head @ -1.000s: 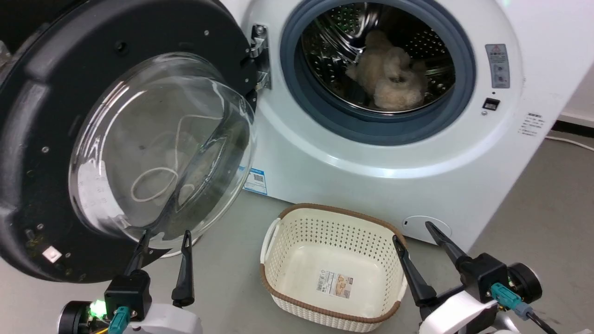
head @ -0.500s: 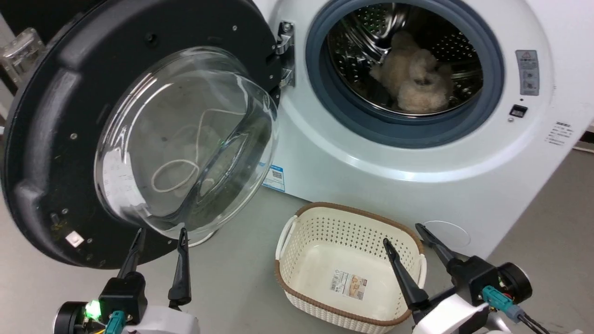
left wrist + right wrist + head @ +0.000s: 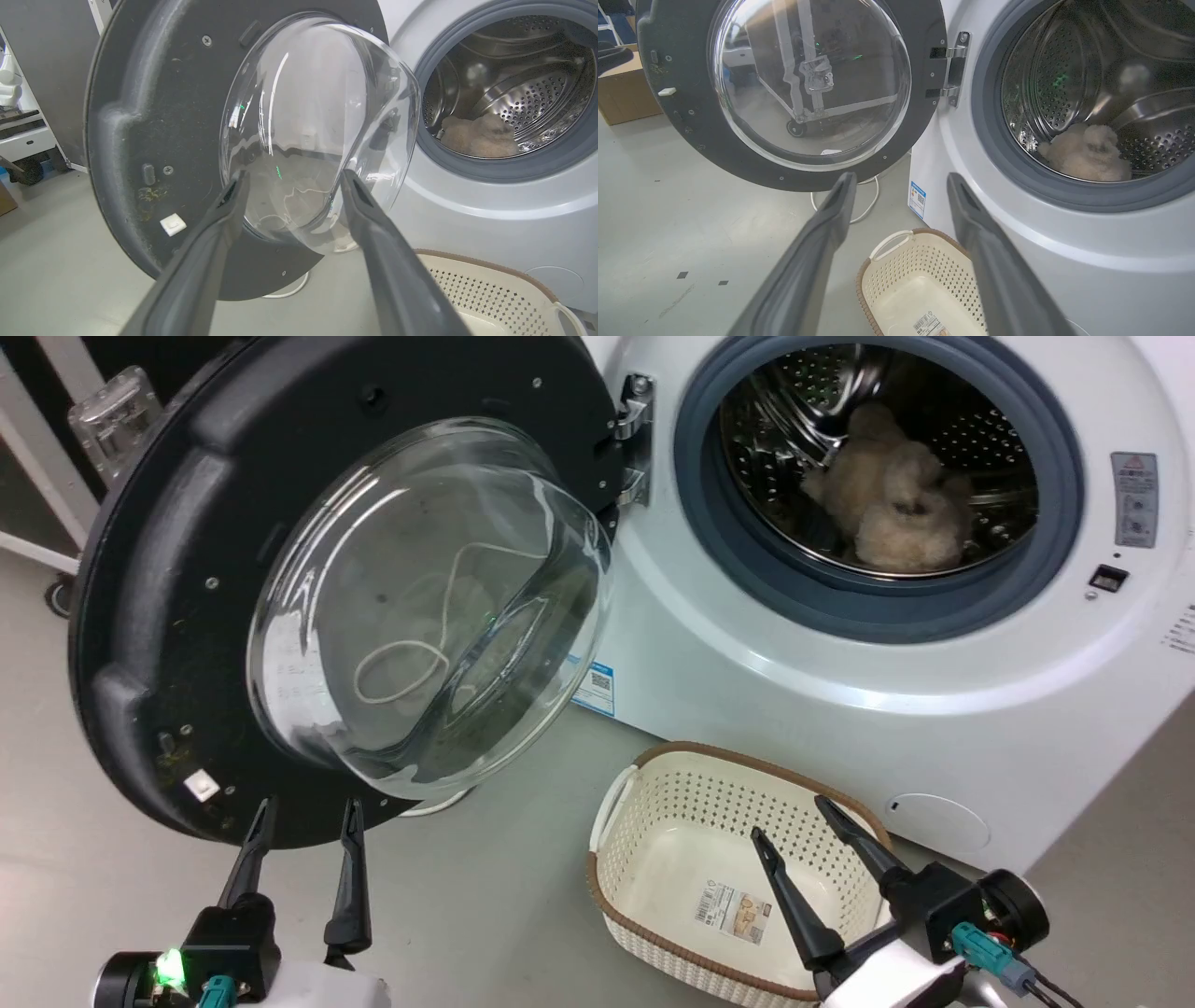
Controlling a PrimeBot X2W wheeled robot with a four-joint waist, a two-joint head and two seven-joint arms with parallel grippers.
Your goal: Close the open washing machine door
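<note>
washing machine door [image 3: 140, 616] swung wide, basket [image 3: 691, 793] on floor [image 3: 485, 896] before washing machine [image 3: 747, 691]

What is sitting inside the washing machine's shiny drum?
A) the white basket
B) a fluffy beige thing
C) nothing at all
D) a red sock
B: a fluffy beige thing lies low in the steel drum of the washing machine, while the basket stands outside, in front of it.

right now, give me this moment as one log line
door: open wide | left gripper: open, by door's lower edge | right gripper: open, by basket | drum: fluffy item inside
</note>
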